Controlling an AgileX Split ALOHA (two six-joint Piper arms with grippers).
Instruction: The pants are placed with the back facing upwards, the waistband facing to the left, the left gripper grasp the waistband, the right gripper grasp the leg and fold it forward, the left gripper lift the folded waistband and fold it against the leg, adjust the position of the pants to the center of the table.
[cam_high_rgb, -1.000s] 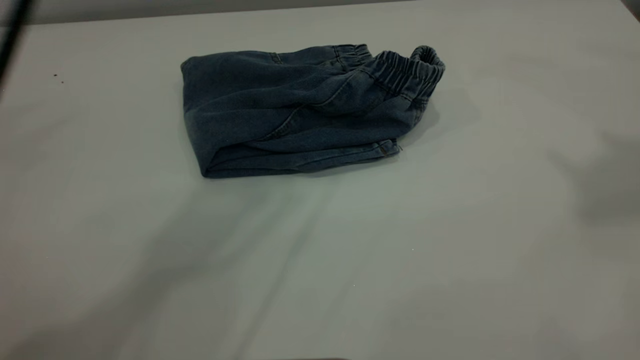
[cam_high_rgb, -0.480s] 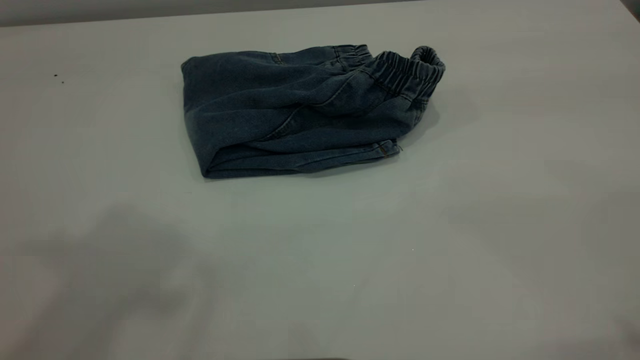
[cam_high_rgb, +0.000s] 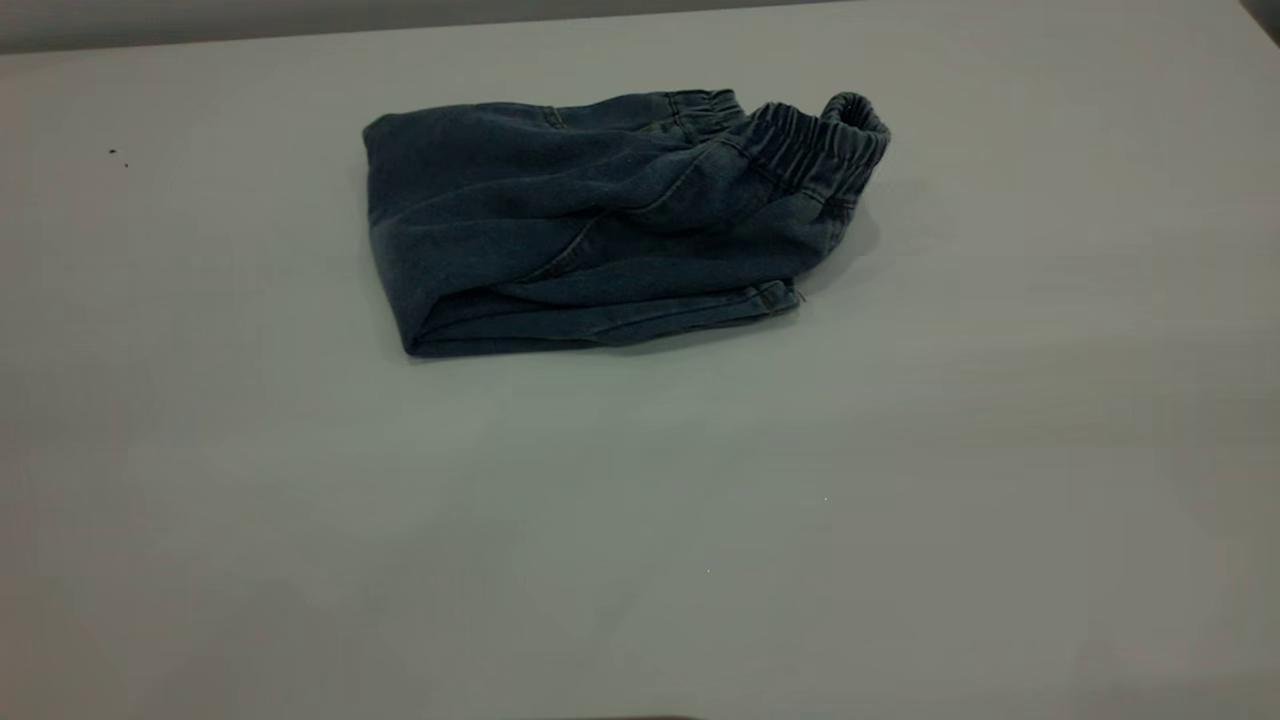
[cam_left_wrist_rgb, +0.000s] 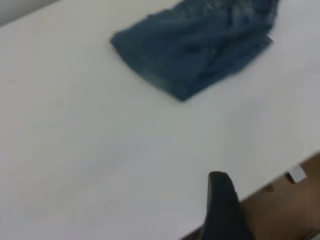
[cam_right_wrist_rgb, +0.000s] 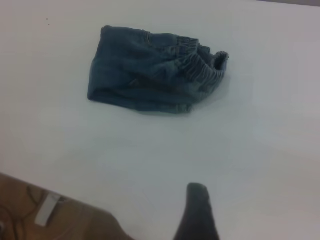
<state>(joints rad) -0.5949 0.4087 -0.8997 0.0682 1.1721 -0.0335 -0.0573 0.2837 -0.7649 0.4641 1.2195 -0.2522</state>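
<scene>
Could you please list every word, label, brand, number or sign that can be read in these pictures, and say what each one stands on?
None: no readable text shows in any view.
The pants lie folded, plain denim up; no print or tag lettering shows, and the waistband bears none.
The table carries no markings.
A small pale object below the table edge, seen in the right wrist view, is too blurred to read.
</scene>
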